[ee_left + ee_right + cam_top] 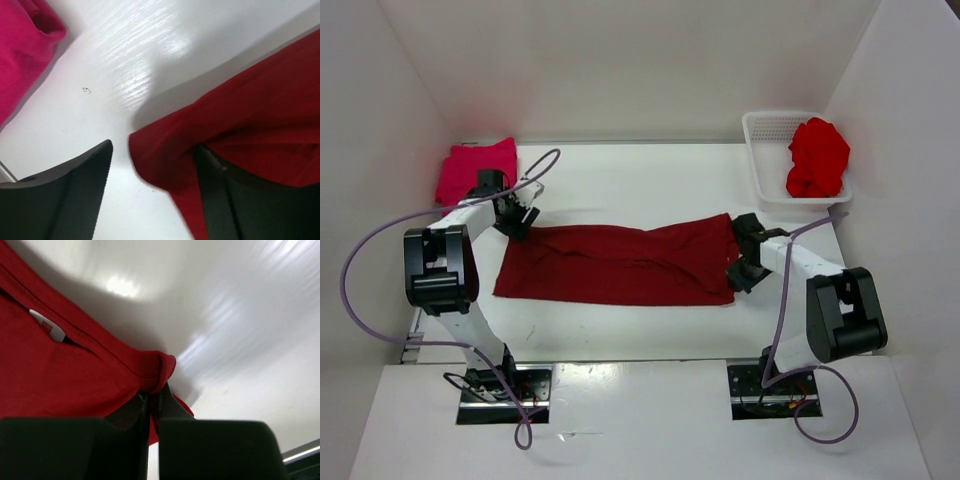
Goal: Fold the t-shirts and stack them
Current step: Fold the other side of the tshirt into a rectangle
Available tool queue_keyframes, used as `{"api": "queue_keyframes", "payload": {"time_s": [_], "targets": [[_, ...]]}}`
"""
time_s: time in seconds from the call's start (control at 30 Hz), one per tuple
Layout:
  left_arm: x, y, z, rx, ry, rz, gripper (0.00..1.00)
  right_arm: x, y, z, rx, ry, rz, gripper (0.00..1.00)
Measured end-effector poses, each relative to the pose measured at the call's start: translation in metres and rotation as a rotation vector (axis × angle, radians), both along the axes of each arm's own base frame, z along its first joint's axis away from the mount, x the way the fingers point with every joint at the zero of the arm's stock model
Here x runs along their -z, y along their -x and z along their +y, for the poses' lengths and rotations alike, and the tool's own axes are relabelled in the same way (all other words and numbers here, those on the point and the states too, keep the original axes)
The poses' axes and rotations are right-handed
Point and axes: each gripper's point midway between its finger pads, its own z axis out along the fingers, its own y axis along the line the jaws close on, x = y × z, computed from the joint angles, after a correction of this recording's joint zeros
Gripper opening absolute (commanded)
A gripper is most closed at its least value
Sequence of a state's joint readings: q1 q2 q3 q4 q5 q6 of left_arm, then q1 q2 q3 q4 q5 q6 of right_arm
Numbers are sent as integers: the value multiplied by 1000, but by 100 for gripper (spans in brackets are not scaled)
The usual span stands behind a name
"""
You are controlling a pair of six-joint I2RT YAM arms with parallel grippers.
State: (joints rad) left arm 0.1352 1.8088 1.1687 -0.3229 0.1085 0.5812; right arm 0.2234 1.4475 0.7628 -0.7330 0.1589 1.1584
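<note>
right gripper (154, 400), angled down, pinches the maroon t-shirt (60, 380) edge; left gripper (152, 160) gapes astride its opposite corner.

Words and numbers: none can be read anywhere.
White tag (53, 330): it sits on the dark red t-shirt (65, 380) and has a tiny red mark, too small to read.

You have the flat t-shirt (620, 265) spread across the middle of the worktop (650, 180). The second t-shirt (475, 170) sits behind it at the far left, and the third t-shirt (817, 158) lies in the basket (765, 125) at the far right.
</note>
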Motion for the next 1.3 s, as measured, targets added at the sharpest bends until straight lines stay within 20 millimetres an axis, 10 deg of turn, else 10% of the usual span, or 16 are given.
{"api": "queue_keyframes", "payload": {"time_s": [0.23,0.47,0.77,0.93,1.1,1.3], "targets": [[-12,5,-15,33,51,11,76,-8,-18,-48,48,85,-30,8],[13,10,-28,73,90,101,69,-2,-16,-51,-3,98,-3,8],[18,4,-33,88,71,113,17,-2,-16,-51,-26,100,-2,8],[13,-19,-32,29,72,65,19,-2,-17,-50,-40,95,-1,5],[0,-38,-29,-46,87,4,65,-2,-17,-50,-51,96,-4,5],[-21,-45,-27,-77,90,-85,71,0,-18,-49,-71,92,-3,5]]}}
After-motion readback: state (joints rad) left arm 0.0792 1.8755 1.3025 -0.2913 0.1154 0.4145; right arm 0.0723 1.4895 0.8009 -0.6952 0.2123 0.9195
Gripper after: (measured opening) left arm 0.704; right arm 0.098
